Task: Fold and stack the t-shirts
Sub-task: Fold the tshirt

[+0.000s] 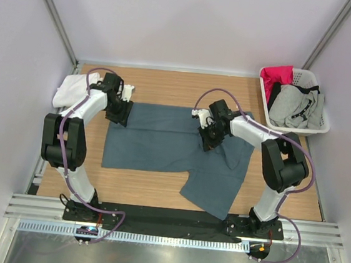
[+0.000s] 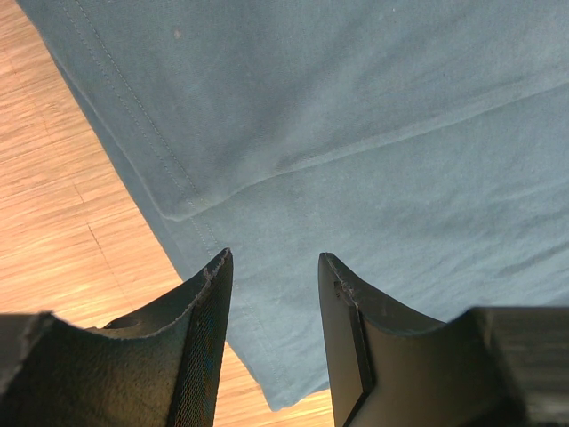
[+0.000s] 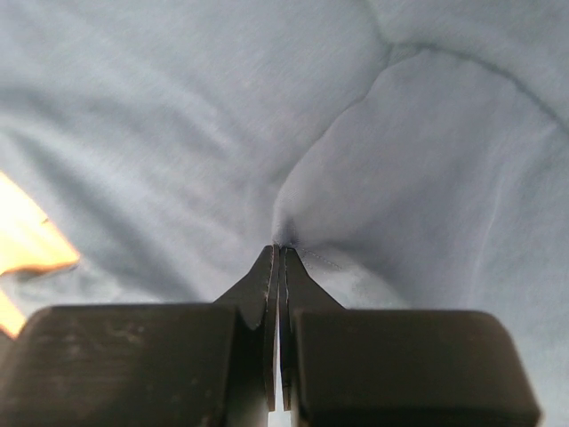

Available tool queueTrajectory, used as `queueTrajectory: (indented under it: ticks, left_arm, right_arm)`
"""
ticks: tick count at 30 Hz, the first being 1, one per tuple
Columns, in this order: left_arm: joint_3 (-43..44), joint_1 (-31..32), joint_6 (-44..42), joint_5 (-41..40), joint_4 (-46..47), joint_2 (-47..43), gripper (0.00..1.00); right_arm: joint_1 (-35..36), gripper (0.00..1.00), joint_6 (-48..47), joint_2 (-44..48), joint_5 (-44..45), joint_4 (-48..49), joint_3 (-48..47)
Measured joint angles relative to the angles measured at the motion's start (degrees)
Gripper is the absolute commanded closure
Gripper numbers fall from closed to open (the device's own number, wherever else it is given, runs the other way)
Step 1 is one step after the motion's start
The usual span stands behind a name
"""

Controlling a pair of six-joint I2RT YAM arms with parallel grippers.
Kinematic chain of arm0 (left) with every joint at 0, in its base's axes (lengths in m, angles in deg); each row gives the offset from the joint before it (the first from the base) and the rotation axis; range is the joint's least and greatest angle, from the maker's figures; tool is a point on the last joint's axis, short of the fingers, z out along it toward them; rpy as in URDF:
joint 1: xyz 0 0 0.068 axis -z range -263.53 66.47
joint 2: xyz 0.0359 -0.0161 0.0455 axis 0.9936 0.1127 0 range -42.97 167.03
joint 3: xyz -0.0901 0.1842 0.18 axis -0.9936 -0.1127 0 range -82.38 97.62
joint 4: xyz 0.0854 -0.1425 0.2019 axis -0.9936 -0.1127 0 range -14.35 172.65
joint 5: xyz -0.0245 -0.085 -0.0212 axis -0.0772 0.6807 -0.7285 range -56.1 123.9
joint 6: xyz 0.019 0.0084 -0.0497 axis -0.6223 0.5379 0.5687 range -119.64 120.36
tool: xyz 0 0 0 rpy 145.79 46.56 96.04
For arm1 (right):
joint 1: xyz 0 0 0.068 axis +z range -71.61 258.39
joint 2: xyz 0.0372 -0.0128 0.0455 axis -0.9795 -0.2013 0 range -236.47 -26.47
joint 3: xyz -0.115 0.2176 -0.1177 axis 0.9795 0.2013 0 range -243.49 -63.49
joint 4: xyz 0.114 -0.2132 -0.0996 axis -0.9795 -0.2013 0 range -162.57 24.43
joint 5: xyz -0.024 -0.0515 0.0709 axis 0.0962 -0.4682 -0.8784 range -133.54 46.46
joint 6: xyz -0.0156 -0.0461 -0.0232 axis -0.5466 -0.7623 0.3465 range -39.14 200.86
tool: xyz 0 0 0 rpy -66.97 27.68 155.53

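Note:
The slate-blue t-shirt point(image 1: 173, 150) lies spread on the wooden table, partly folded, with one part hanging toward the front edge at the right. The white t-shirt point(image 1: 71, 90) lies bunched at the far left behind my left arm. My left gripper point(image 1: 118, 114) is open over the blue shirt's left corner, its hem point(image 2: 169, 200) between and ahead of the fingers point(image 2: 209, 294). My right gripper point(image 1: 206, 139) is shut on a pinch of the blue shirt's fabric point(image 3: 281, 233), which puckers up at the fingertips.
A white basket point(image 1: 322, 125) at the back right holds a pink garment point(image 1: 277, 75) and grey clothes point(image 1: 294, 106). Bare wood point(image 1: 168, 83) lies behind the shirt. White walls close in on both sides and the back.

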Motion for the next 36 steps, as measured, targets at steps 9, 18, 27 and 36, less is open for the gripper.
queueTrajectory:
  ticks: [9,18,27,36]
  left_arm:
    - [0.0,0.0,0.3,0.1,0.7,0.0,0.55]
    - [0.0,0.0,0.4,0.4,1.2,0.0,0.55]
    - [0.1,0.0,0.4,-0.7,1.2,0.0,0.55]
    - [9.1,-0.2,2.0,-2.3,1.4,5.8,0.55]
  right_arm:
    - [1.7,0.98,0.0,6.5,-3.4,-5.2,0.0]
    - [3.1,0.57,0.2,5.3,-8.4,-8.1,-1.4]
    - [-0.9,0.56,5.6,5.0,-8.6,-4.3,-8.3]
    - [-18.4,0.56,16.1,-1.5,-7.1,4.2,-10.6]
